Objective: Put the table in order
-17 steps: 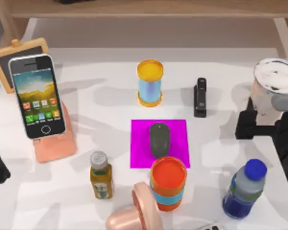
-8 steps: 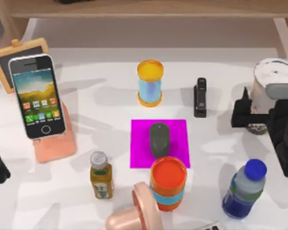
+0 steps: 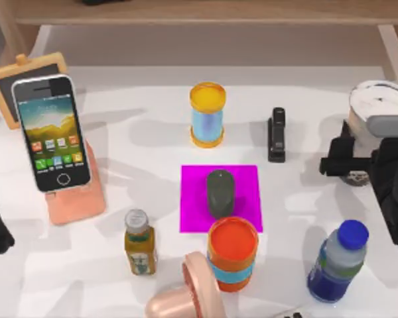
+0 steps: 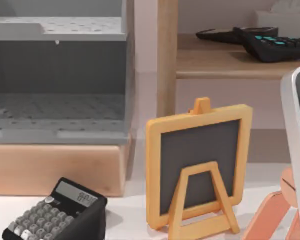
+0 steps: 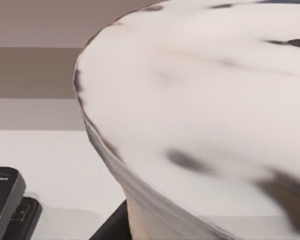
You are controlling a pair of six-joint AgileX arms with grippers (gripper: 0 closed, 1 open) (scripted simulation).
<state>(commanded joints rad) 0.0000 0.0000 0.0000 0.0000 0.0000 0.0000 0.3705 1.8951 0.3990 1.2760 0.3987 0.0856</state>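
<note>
Right gripper: my right gripper [image 3: 348, 165] sat at the far right of the table [image 3: 152, 142], against the white marbled cup [image 3: 378, 106]; whether its fingers were apart or clamped on the cup, I could not tell.
Cup up close: in the right wrist view the white marbled cup [image 5: 205, 115] loomed very close, with the black stapler [image 5: 5, 200] lying beyond it on the white top.
Left arm: parked at the left edge of the table, looking toward the little chalkboard easel [image 4: 197, 165], a calculator [image 4: 55, 215] and the wooden shelf [image 4: 230, 60].
Table: a broad white surface, crowded; phone on its stand [image 3: 50, 132] far left, mouse [image 3: 219, 192] on the magenta mat [image 3: 245, 182] in the middle, blue bottle [image 3: 338, 262] near right.
Step in hand: judged to be taking up the cup.
Next move: probably a firm hold confirmed, then a level lift clear of the stapler and the bottle.
</note>
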